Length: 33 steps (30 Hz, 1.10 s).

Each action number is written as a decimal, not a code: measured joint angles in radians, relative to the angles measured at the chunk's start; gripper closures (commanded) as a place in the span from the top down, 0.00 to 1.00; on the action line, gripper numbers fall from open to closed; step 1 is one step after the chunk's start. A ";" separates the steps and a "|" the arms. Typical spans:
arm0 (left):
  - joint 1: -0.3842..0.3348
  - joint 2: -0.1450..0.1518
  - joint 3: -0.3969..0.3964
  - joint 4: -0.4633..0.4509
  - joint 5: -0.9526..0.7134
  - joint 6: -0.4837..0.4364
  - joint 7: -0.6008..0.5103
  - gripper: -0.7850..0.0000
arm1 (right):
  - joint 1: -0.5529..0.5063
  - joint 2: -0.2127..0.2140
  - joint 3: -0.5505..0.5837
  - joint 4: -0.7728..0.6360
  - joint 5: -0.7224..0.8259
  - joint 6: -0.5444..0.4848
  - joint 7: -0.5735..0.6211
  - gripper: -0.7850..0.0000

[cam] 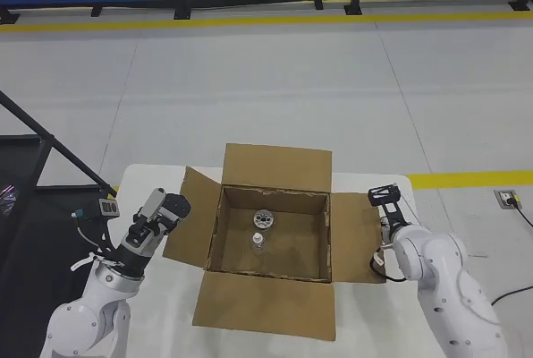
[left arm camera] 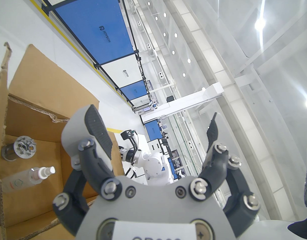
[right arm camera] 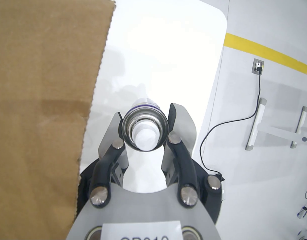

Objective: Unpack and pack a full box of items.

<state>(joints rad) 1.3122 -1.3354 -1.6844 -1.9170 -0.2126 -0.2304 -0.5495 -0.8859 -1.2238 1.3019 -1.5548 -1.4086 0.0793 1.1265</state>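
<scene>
Metal can [right arm camera: 144, 131], mostly hidden below its own rim, sits pinched between right gripper [right arm camera: 145, 111] jaws; left gripper [left arm camera: 153, 112] gapes empty.

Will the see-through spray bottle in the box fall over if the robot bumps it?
The clear plastic spray bottle with a white nozzle stands upright, tall and narrow, in the brown cardboard box, so a nudge could probably tip it. Thin plastic suggests it is light. Its round body might roll once down.

White table [cam: 360, 313], yellow floor line [cam: 481, 179], floor socket [right arm camera: 258, 65] with black cable [right arm camera: 243, 119]
</scene>
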 measured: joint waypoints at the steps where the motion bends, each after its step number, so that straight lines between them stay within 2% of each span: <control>1: 0.000 0.000 0.000 0.000 0.000 0.000 0.000 1.00 | 0.005 -0.001 -0.004 0.005 -0.006 0.003 0.006 0.00; 19: 0.000 0.000 0.000 0.000 0.000 0.000 0.000 1.00 | -0.082 0.010 0.102 0.022 0.033 -0.005 -0.028 0.00; 23: 0.000 0.000 0.000 0.000 0.000 0.000 0.000 1.00 | -0.081 0.010 0.102 0.036 0.037 -0.010 -0.025 0.47; 28: 0.000 0.000 0.000 0.000 0.000 0.000 0.000 1.00 | -0.074 0.008 0.100 0.054 0.044 -0.015 -0.027 0.57; 33: 0.000 0.000 0.000 0.000 0.000 0.000 0.000 1.00 | -0.068 0.008 0.098 0.063 0.046 -0.019 -0.024 0.58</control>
<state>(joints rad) 1.3122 -1.3354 -1.6844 -1.9170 -0.2126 -0.2304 -0.5495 -0.9538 -1.2161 1.3998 -1.4921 -1.3625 0.0601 1.1024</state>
